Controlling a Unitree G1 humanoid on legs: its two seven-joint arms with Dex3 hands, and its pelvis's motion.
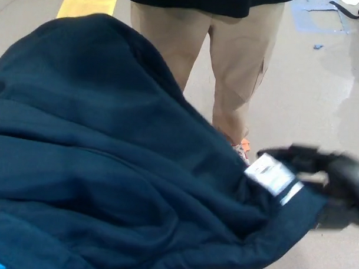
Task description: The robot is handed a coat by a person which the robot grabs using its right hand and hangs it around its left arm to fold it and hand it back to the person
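– Head view: coat (pixel 96 167) fills nine to six o'clock; our right hand (pixel 325 172) at four, beside its label (pixel 275 175); blurred, grip we cannot tell.
– We should clamp the coat firmly; drape evenly.

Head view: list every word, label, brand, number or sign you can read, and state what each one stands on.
White label on the dark blue coat: too blurred to read; no letters can be made out.
Yellow floor stripe: plain, no text on it.
Nothing else in this view carries readable words, numbers or brand marks.
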